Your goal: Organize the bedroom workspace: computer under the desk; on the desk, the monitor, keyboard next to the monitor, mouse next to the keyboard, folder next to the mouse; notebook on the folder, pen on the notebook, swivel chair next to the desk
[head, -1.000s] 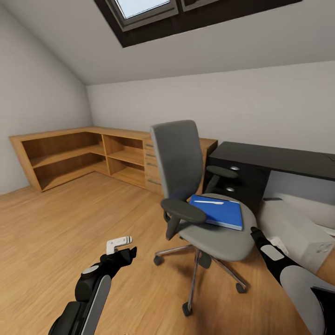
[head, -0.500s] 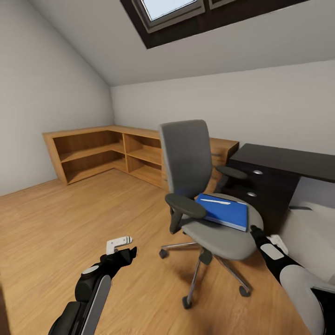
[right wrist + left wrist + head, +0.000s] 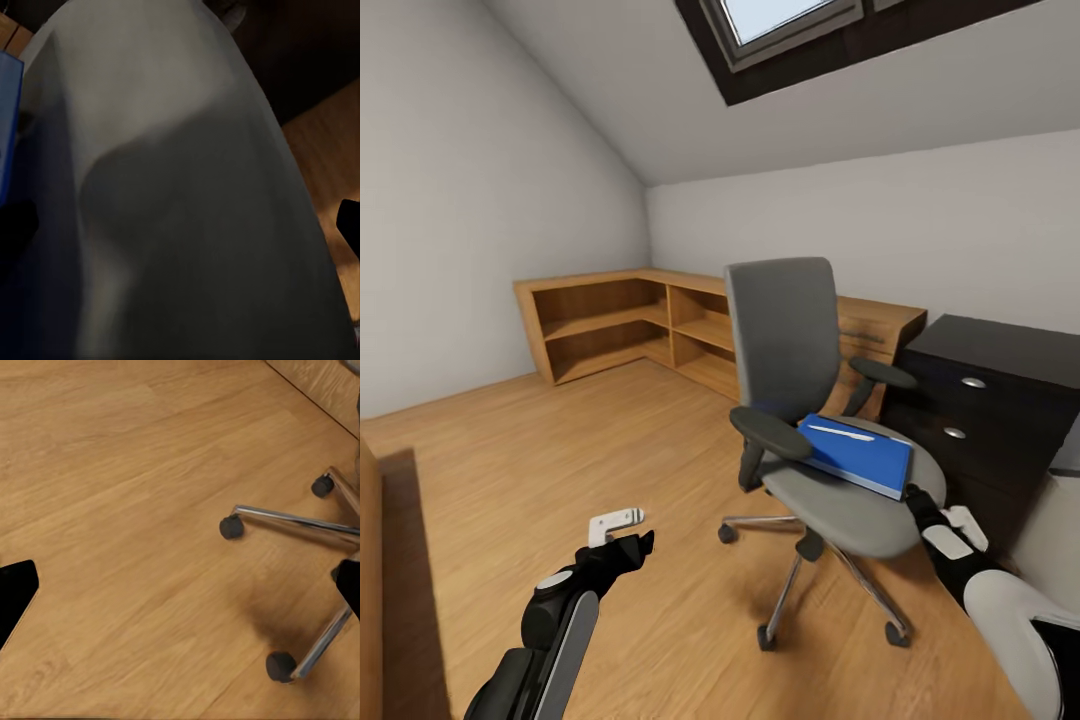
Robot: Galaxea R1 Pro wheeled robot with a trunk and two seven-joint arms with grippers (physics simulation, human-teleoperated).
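Grey upholstered swivel chair (image 3: 815,400) at centre-right of the head view, carrying the flat bright blue folder (image 3: 857,457).

Nearest, at 7 o'clock, the black left gripper (image 3: 622,535) hangs over the light wood floor (image 3: 560,460) with its fingers apart and empty; at 4 o'clock the right gripper (image 3: 950,522) sits just beside the seat's edge, and whether its fingers are spread I cannot tell. A thin pale strip (image 3: 840,432) lies on the folder. Behind stand a dark drawer cabinet (image 3: 990,420) at 3 o'clock and low light-wood shelving (image 3: 630,320) at 10 o'clock. The left wrist view adds the chrome wheeled base (image 3: 300,521); the right wrist view, close up, the grey seat (image 3: 172,187) and a blue corner (image 3: 9,120).
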